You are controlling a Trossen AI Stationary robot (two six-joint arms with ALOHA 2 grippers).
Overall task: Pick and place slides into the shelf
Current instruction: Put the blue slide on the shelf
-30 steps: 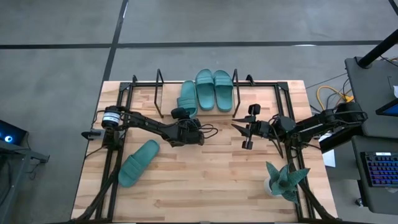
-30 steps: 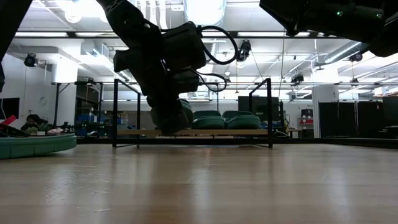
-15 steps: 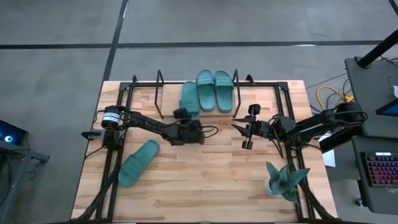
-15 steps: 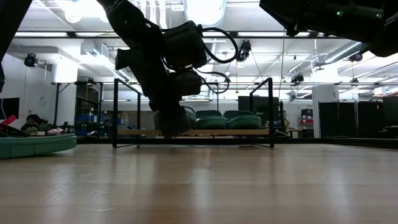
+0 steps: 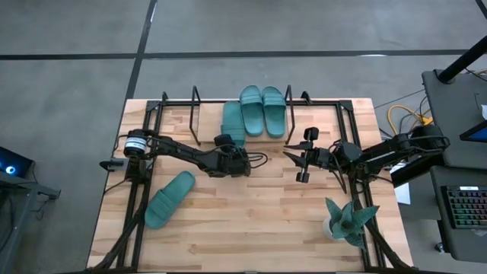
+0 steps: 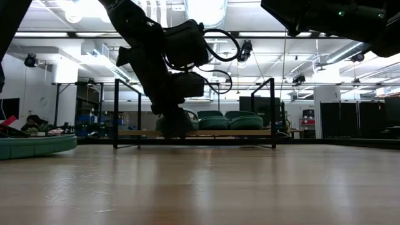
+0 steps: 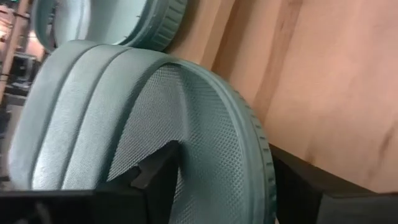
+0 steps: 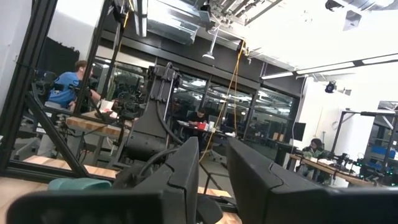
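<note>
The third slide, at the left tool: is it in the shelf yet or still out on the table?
In. The third slide lies on the shelf board beside the other two, with the left tool at its toe.

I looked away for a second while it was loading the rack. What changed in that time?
The third slide swung from a tilt to lie straight on the shelf beside the two already there, and the left claw opened off its toe. The right claw, the slide on the table and the plant ornament stayed where they were.
</note>
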